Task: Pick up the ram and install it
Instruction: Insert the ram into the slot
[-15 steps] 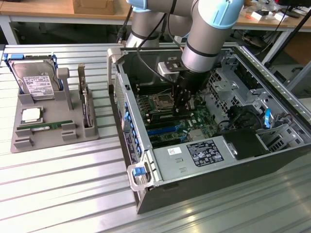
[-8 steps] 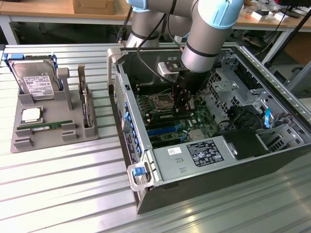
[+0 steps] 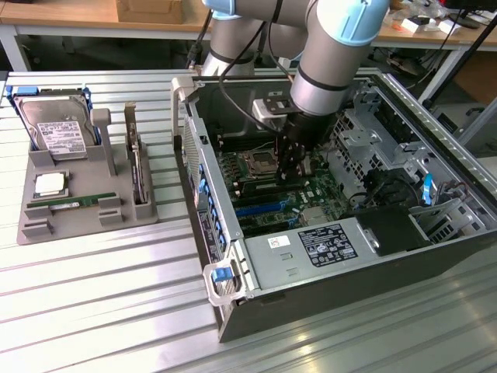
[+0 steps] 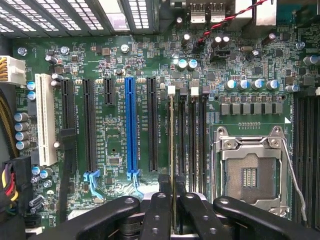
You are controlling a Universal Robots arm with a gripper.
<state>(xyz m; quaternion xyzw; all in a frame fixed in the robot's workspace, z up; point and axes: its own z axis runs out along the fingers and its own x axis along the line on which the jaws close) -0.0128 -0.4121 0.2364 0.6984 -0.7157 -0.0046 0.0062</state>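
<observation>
My gripper (image 3: pixel 289 169) reaches down into the open computer case (image 3: pixel 233 256), over the memory slots beside the CPU socket (image 4: pixel 250 172). In the wrist view its two black fingers (image 4: pixel 158 212) are shut on the ram (image 4: pixel 172 145), a thin stick seen edge-on. The ram stands upright along the memory slot nearest the expansion slots, and its far end reaches that slot's white latch (image 4: pixel 171 90). I cannot tell whether it is pressed fully into the slot. The other memory slots (image 4: pixel 192 140) beside it are bare.
At the exterior view's left, a grey tray (image 3: pixel 39 229) holds a hard drive (image 3: pixel 56 128), a silver CPU chip (image 3: pixel 49 184), another green memory stick (image 3: pixel 71 203) and an upright expansion card (image 3: pixel 138 167). A blue expansion slot (image 4: pixel 131 125) and the CPU socket (image 3: pixel 326 245) flank the gripper.
</observation>
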